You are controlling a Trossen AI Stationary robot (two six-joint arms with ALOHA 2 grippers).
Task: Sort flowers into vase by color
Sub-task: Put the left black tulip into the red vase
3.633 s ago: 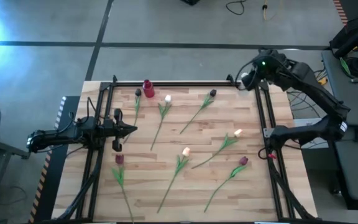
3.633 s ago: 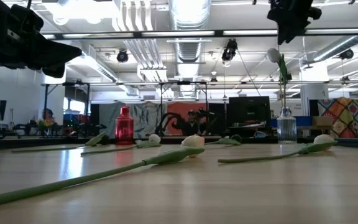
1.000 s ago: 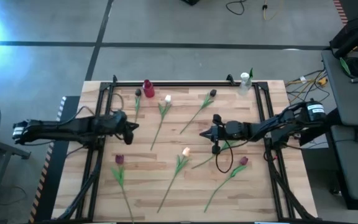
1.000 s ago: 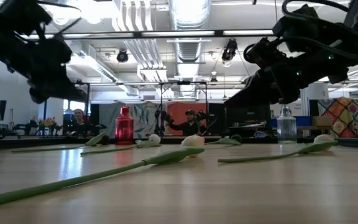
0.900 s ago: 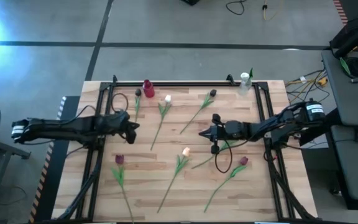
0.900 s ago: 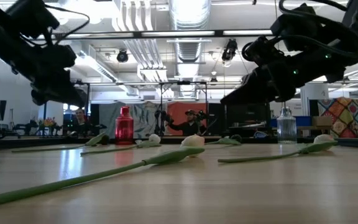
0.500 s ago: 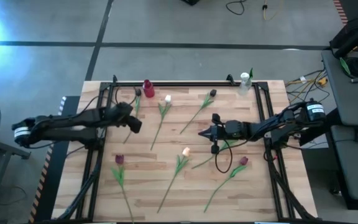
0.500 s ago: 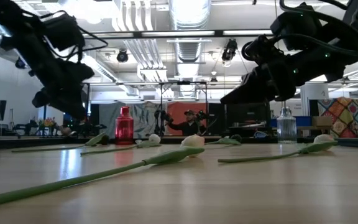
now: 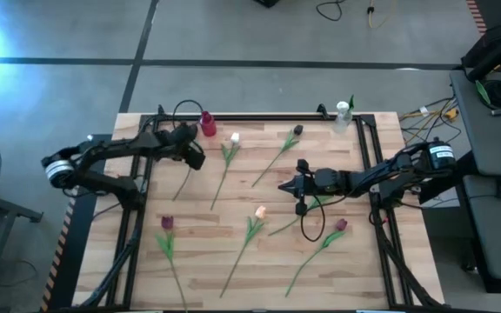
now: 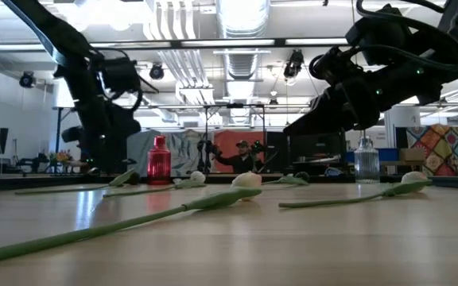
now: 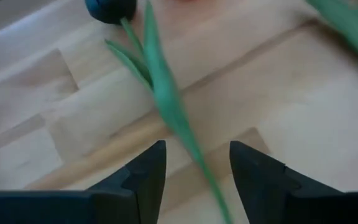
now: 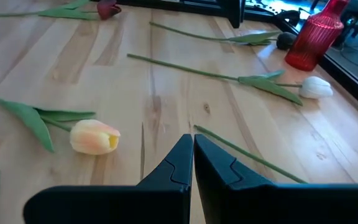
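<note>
left gripper fingers apart, straddling dark tulip stem nr table far-left corner, pre-grasp; right gripper fingers together, idle mid-table.

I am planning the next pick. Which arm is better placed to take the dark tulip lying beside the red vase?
The left. Its pincer is open directly over that dark tulip's green stem, near the red ribbed vase. The right pincer is shut, mid-table.

seven long-stemmed tulips lie flat on the wooden table around the peach tulip: a white tulip and two dark tulips toward the red vase, two maroon tulips nearer the front edge.
</note>
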